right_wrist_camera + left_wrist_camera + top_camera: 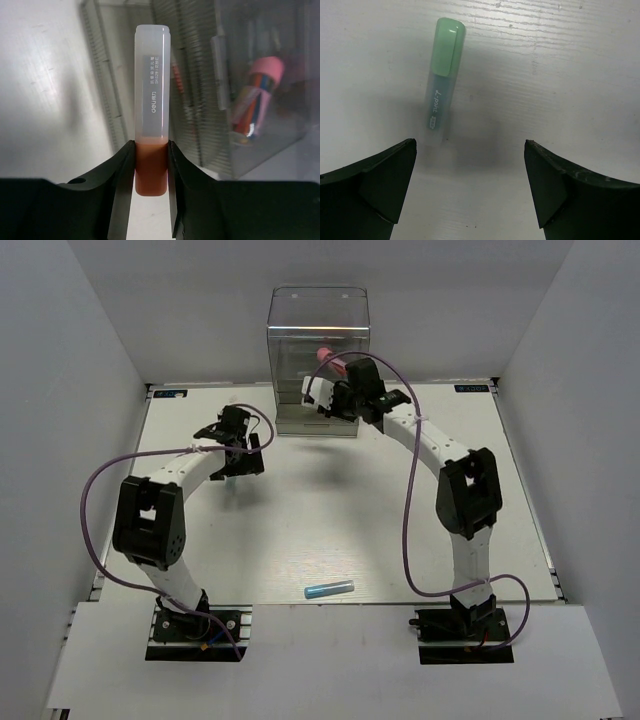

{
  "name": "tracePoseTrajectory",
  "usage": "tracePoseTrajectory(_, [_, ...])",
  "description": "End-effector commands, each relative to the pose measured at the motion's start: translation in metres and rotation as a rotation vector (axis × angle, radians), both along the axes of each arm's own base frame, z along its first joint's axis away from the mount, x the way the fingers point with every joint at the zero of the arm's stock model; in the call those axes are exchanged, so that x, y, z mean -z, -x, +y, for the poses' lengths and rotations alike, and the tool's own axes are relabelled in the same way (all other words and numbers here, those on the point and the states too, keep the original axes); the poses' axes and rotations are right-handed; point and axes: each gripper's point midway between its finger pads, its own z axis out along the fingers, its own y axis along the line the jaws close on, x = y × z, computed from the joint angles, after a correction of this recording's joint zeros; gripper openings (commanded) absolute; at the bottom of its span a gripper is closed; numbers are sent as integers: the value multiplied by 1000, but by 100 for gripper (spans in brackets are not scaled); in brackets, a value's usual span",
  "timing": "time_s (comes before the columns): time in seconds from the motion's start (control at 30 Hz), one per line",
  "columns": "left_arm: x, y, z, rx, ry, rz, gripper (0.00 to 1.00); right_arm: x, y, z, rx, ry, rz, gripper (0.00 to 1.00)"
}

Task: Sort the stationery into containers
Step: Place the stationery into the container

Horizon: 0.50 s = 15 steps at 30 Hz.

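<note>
My right gripper [151, 170] is shut on the orange end of an orange-and-grey marker [152, 100], holding it just in front of the tall clear drawer box [200, 85]. A pink-capped tube [260, 95] lies inside the box. From above, the right gripper [335, 395] is against the box [318, 330], with the pink tube [332, 358] behind it. My left gripper [470, 165] is open just above the table, with a green-capped marker [444, 80] lying ahead of its left finger [385, 185]. The left gripper [235, 445] is left of the box. A light blue marker [329, 589] lies near the front edge.
White walls close in the table [300, 530] on the left, right and back. The box stands at the back middle. Purple cables loop off both arms.
</note>
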Motion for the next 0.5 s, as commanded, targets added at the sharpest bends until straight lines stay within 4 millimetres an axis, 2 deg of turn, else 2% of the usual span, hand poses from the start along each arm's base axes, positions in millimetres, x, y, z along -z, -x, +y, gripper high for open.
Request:
tracePoseTrajectory(0.0, [-17,-10,11,39,-75,-22,97,-5,-35,4,58,40,-121,6])
tracePoseTrajectory(0.03, [-13,-13,10,51,-84,-12,97,-18,-45,4,78,37,-161,6])
tracePoseTrajectory(0.07, [-13,-11,13,45,-98,-5,97,-15,-49,3,82,52,-171,8])
tracePoseTrajectory(0.1, [-11,-14,15,51,-113,-2,97,4,-56,4,87,77,-154,8])
tracePoseTrajectory(0.13, [-13,-18,14,51,-111,-8,97,-5,-62,4,106,79,-180,8])
tracePoseTrajectory(0.17, [-6,-15,16,57,-131,20,97,-2,-65,3,110,83,-183,9])
tracePoseTrajectory(0.27, [-7,-21,15,58,-131,20,97,17,-70,6,108,112,-168,13])
tracePoseTrajectory(0.33, [1,-22,15,59,-136,39,97,26,-71,6,106,121,-158,16])
tracePoseTrajectory(0.43, [3,-24,14,59,-136,41,97,35,-74,0,136,150,-158,29])
tracePoseTrajectory(0.47, [7,-24,12,64,-129,53,97,41,-75,-3,145,158,-149,37])
